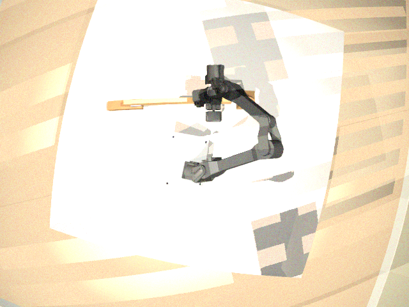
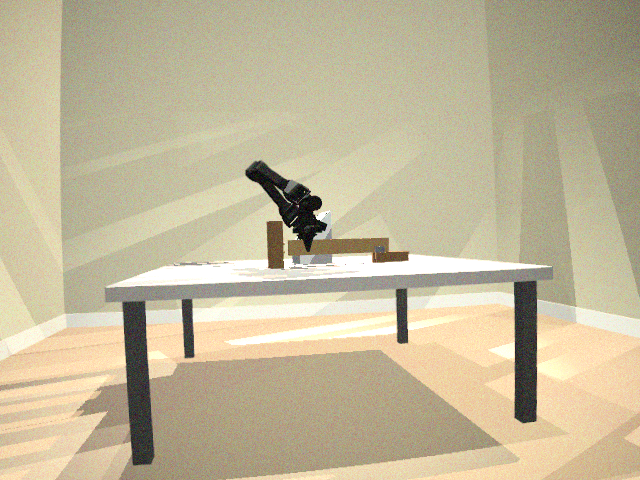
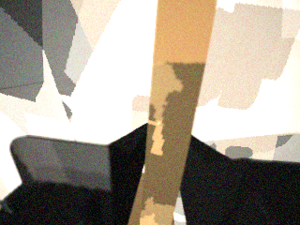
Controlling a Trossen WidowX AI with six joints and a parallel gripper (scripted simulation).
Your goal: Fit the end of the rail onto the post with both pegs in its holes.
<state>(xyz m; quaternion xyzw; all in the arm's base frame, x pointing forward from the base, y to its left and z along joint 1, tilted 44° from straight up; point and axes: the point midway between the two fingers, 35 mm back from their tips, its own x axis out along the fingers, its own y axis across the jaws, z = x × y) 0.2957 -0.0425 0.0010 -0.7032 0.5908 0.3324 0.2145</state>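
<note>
The long wooden rail [image 1: 154,102] [image 2: 346,245] [image 3: 185,33] is off the table at its near end and looks about level. Its far end sits at the bracket [image 2: 379,249] on the low footboard block [image 1: 114,105] [image 2: 395,256]. The upright post [image 2: 275,244] [image 1: 250,94] stands beyond the near end. A narrow gap shows between them in the exterior view, with small traces of the pegs in it. Whether the peg tips line up with the holes is too small to tell. My gripper [image 2: 308,250] [image 3: 161,129] is shut on the rail near its post end.
The arm reaches over the white table [image 2: 330,281] from its base [image 1: 195,171] and partly covers the post and near end of the rail from above. A pale upright block [image 2: 324,232] shows behind the rail. Patchy shadows cross the table.
</note>
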